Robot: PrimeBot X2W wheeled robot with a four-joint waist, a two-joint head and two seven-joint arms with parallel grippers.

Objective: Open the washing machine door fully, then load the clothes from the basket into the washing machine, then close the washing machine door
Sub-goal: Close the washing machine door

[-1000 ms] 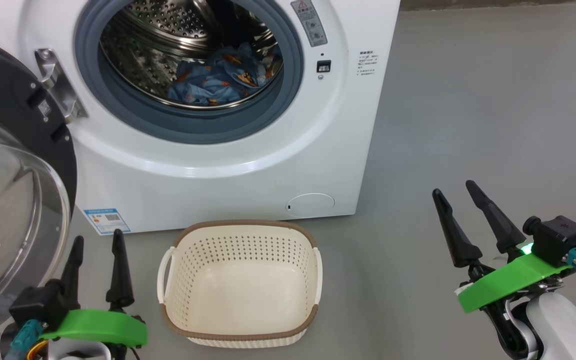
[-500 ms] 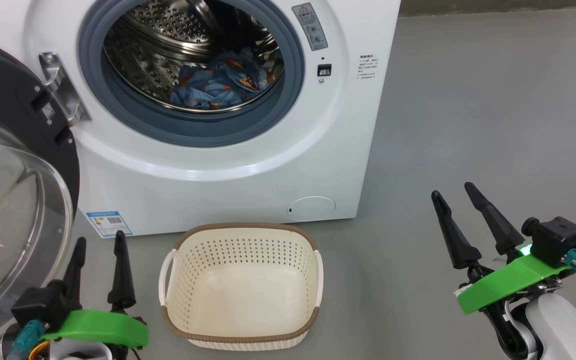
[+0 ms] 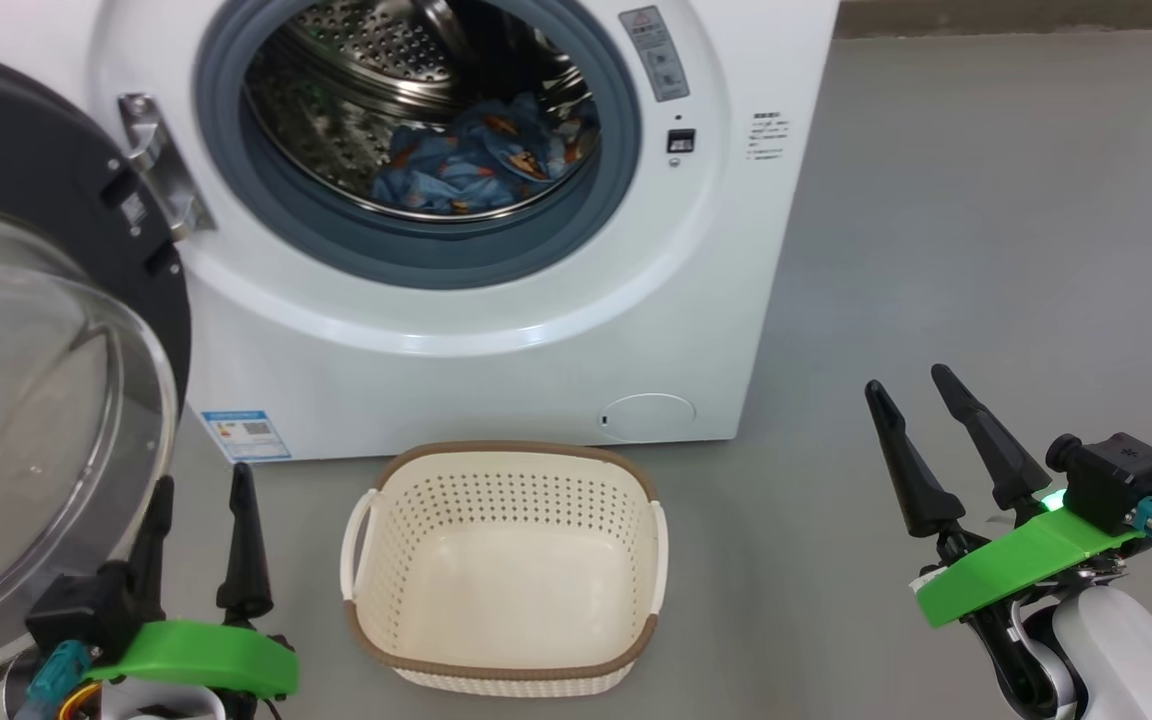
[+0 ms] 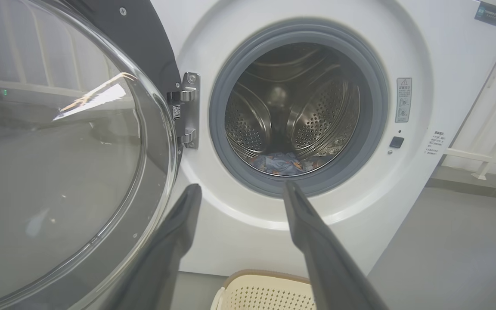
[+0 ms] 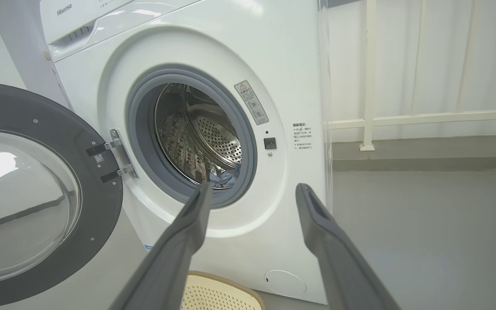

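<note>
The washing machine is the landmark here. The clothes lie low inside its drum, behind the grey gasket. The basket stands on the floor just in front of the machine, under the opening, and nothing is left in it. So I judge that loading is finished and only the closing remains. The washing machine door hangs on the hinge at the machine's left side. It is swung far out toward the robot, with its bulging glass bowl turned to the opening. The left pincer has its two fingers spread wide and holds nothing. It is in front of the machine's lower left corner, just beside the lower edge of the door and not touching it. The right pincer is also spread and empty, and it is well apart, off the machine's right side. The left arm is clearly the nearer one. The door lies to the left of this pincer, which faces the inner side, so I think it must first go around the free edge to push from the outer side.
</note>
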